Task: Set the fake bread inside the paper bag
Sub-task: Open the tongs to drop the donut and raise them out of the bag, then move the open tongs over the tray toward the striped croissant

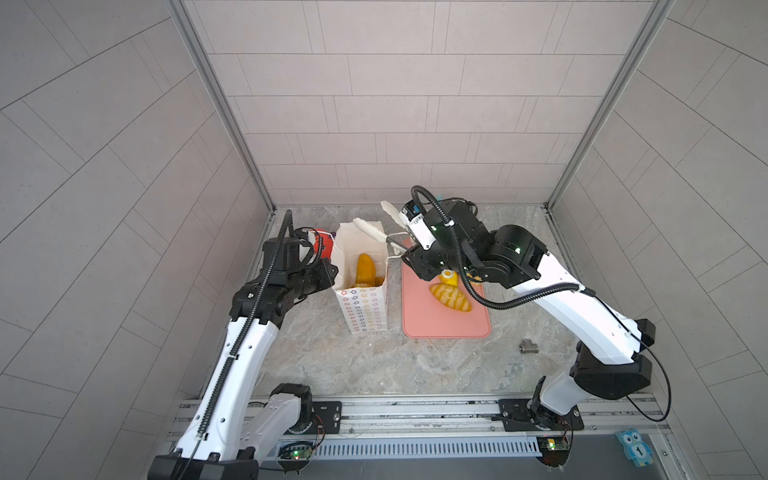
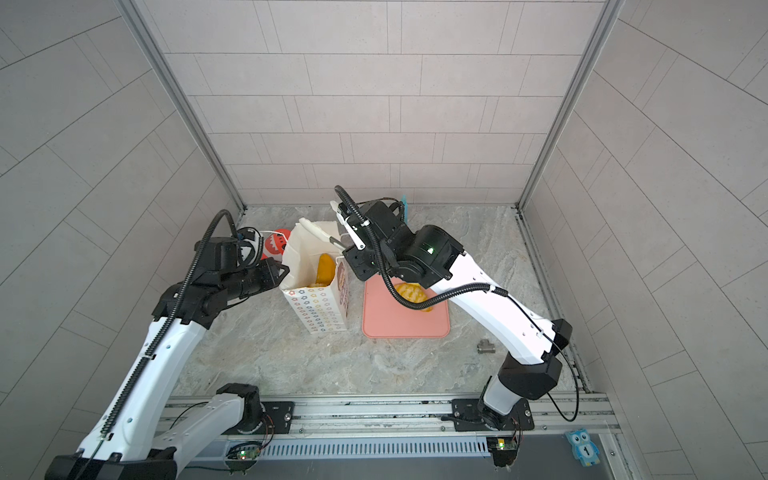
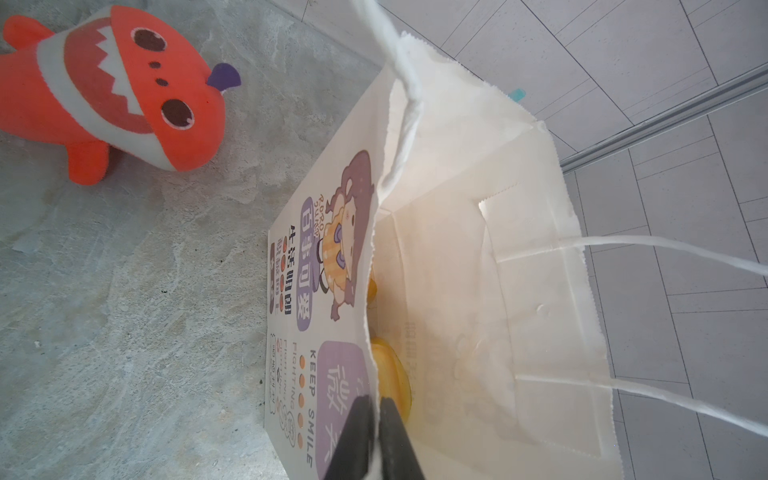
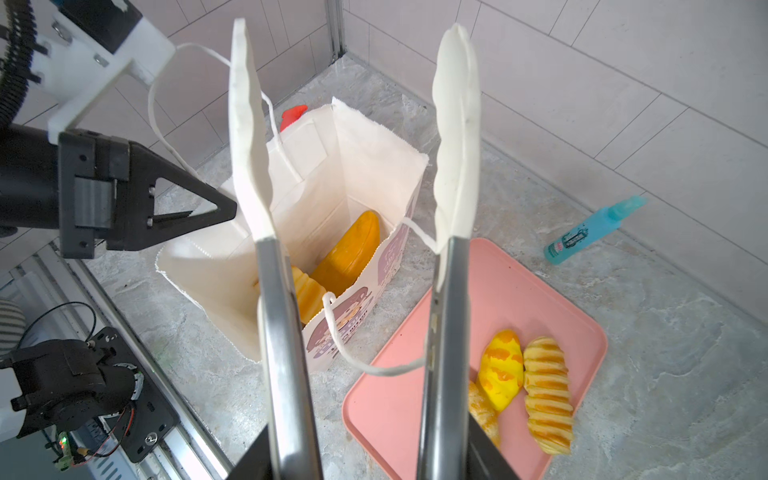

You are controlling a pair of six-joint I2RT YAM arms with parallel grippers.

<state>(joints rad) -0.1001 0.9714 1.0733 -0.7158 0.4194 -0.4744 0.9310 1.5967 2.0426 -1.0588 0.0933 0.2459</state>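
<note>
My right gripper [image 4: 365,465] clamps the tongs [image 4: 282,332], tips apart, empty. The striped roll [image 4: 547,395] lies on the pink tray [image 4: 395,411], short of the tips and roughly along them (right arm nearer). My left gripper [image 3: 376,419] pinches the paper bag [image 3: 498,208] rim; long loaf [image 4: 353,245] inside.

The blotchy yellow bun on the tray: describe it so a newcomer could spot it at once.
Find the flat pink tray beside the white paper bag. On it the bun lies between a striped roll and a half-hidden browner bread. Alone of the three, it is smooth, bright lemon yellow with orange patches.
</note>
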